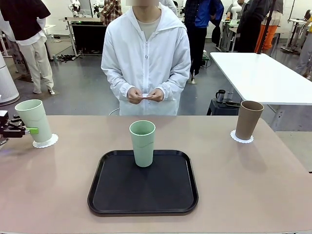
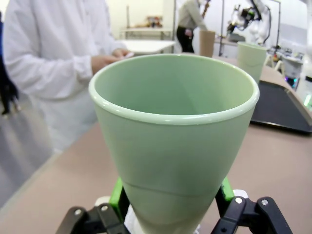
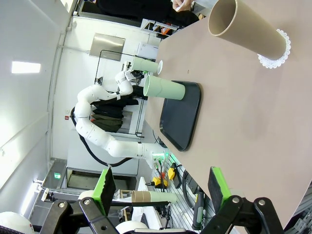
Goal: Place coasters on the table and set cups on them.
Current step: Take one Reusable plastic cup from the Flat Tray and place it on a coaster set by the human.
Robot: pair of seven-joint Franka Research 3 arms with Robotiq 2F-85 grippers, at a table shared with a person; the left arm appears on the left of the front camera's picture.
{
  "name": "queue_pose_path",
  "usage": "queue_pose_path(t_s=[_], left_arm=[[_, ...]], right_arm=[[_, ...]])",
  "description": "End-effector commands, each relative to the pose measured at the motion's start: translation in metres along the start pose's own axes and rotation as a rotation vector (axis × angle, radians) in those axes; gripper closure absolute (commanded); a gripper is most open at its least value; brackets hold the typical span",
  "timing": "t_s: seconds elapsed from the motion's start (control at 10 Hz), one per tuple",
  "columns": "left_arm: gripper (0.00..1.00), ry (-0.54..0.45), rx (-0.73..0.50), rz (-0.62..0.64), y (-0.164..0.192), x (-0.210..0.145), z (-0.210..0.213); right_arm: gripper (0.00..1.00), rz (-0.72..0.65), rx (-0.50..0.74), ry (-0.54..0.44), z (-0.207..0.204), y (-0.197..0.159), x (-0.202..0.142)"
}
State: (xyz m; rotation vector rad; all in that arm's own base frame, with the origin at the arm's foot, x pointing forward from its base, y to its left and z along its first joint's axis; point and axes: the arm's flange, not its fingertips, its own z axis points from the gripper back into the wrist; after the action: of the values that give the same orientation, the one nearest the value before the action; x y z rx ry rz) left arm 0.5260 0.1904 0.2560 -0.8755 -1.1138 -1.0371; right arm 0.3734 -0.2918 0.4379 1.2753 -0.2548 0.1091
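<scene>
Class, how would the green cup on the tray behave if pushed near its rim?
The cup is tall with a narrow base, so it would probably tip rather than slide. It looks empty, so likely light. Its matte wall should grip well.

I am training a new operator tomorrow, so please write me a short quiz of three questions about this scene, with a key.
1. True or false: the brown cup stands on a coaster.
2. Where does the middle green cup stand? A) on the black tray B) on a coaster C) in the person's hands
3. Fill in: the left end effector is shut on the ____.
Key: 1 true; 2 A; 3 left green cup.
</scene>
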Motion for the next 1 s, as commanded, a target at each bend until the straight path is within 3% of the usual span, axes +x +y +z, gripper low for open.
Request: queue_pose_path(t_s=[0.0,0.9], left_arm=[[0.15,-0.020,-0.018,-0.038,0.005,-0.002,0.003],[0.15,0.028,-0.027,0.015,0.013,-0.018,-0.008]], right_arm=[[0.00,0.001,-0.005,-0.001,-0.001,0.001,0.001],[0.00,0.001,-0.005,-0.001,-0.001,0.001,0.001]])
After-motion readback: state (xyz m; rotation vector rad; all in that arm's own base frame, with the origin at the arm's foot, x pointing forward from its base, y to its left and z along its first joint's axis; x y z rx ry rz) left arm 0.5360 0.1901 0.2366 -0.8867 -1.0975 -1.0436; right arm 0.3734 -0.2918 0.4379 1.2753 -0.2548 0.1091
